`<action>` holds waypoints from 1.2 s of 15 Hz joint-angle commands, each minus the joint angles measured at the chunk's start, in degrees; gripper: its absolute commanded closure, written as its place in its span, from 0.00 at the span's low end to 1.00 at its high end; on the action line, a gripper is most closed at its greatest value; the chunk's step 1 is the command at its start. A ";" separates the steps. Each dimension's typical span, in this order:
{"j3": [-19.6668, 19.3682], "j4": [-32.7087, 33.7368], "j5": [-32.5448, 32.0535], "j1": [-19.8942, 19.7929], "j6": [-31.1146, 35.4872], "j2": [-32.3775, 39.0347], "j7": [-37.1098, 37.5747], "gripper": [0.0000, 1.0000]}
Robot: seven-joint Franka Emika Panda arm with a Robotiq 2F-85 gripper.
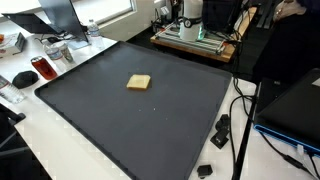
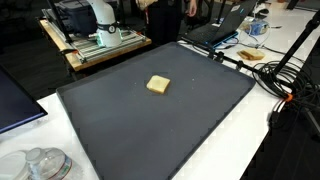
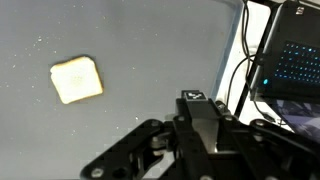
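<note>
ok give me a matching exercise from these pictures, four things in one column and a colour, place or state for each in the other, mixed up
Things:
1. bread slice
2. mat
3. gripper
4. laptop

Descriptions:
a. dark grey, lying under the bread
b. shut, not touching the bread
c. pale tan, lying flat near the middle of the mat
d. open, beyond the mat's edge among cables

Pairs: 1-c, 2-a, 3-b, 4-d
</note>
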 commanded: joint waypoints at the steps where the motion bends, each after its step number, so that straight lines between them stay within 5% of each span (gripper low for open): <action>1: 0.14 0.10 -0.12 0.79 0.10 0.03 0.30 0.78; 8: 0.25 0.10 -0.11 1.05 0.16 0.03 0.39 0.78; 9: 0.25 0.10 -0.11 1.05 0.16 0.03 0.39 0.95; 18: 4.06 1.95 -9.84 -1.47 13.30 14.21 30.25 0.95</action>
